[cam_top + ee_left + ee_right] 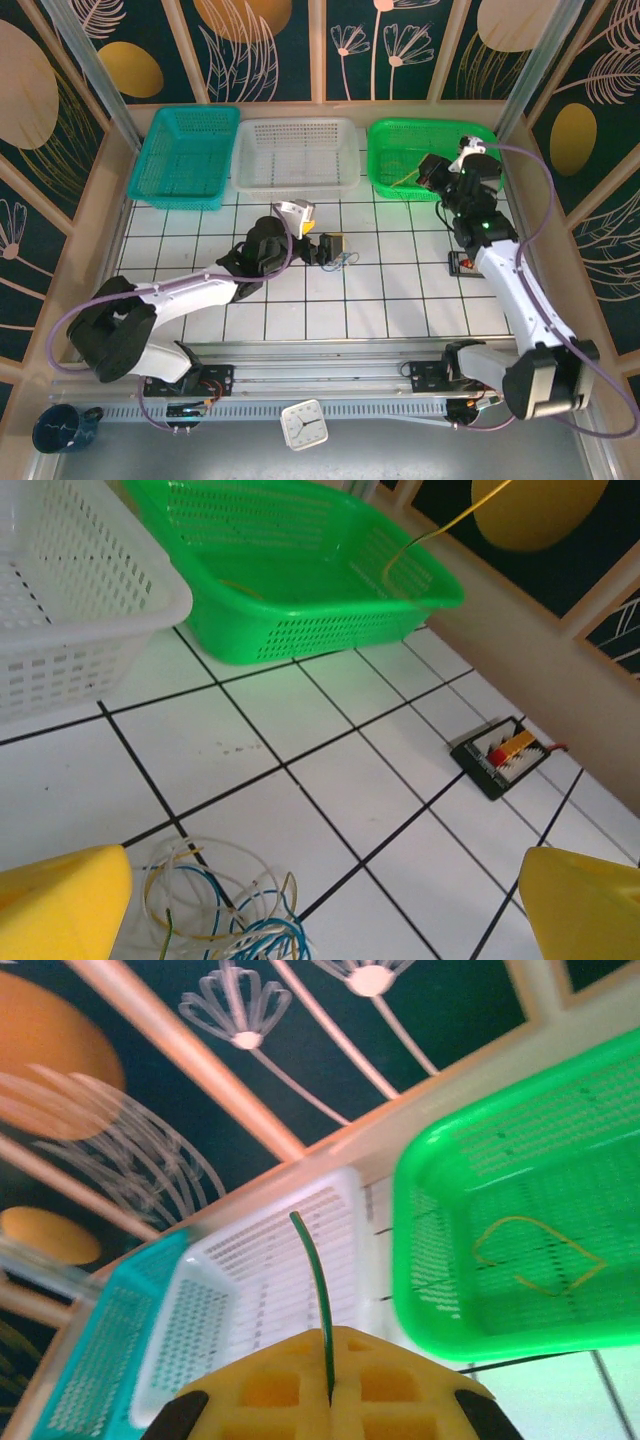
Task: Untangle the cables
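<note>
Lying between parted left fingers: nothing

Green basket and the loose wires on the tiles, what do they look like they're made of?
The green basket looks like moulded plastic: glossy, with even rows of slots in its walls. The cables look like thin wires in smooth plastic insulation, blue, yellowish and whitish; their springy loops suggest a metal core, which isn't visible.
</note>
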You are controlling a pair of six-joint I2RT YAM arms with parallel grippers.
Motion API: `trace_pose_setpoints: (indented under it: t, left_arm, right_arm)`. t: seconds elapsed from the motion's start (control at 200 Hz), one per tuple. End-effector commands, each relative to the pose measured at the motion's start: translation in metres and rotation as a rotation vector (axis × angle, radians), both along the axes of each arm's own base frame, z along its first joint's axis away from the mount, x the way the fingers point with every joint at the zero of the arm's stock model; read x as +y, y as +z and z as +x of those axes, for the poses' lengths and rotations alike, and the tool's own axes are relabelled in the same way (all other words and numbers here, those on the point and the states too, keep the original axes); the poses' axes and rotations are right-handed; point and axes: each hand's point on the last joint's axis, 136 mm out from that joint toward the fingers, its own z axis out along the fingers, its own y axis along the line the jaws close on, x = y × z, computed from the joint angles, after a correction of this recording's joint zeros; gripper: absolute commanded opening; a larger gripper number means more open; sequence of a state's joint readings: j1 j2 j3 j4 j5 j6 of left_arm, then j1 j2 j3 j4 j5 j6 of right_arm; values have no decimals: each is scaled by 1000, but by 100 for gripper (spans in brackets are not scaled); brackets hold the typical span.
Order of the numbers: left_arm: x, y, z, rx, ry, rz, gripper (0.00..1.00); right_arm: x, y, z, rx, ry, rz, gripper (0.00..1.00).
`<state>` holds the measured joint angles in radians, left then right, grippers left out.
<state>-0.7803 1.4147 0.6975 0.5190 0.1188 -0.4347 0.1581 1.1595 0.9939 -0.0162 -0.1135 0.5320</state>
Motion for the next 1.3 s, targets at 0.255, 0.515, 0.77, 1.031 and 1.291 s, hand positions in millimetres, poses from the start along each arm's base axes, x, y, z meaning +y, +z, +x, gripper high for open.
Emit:
trace_pose_setpoints:
  t: [0.255,0.515,0.77,1.031,1.291]
  left_arm:
    - [10,17,-1,18,65,-77,99]
    - [8,17,2,19,65,-67,99]
    - [6,14,5,33,71,-55,99]
    - [14,10,4,42,102,-60,99]
    - [26,6,7,84,179,-76,99]
  right_arm:
    - [-73,7,84,-17,-166,62,0]
    - [-101,-22,150,45,-217,103,1]
    - [-75,-39,175,59,-57,141,56]
    - [-46,-27,113,-12,29,170,57]
    - [10,-37,39,-8,139,135,57]
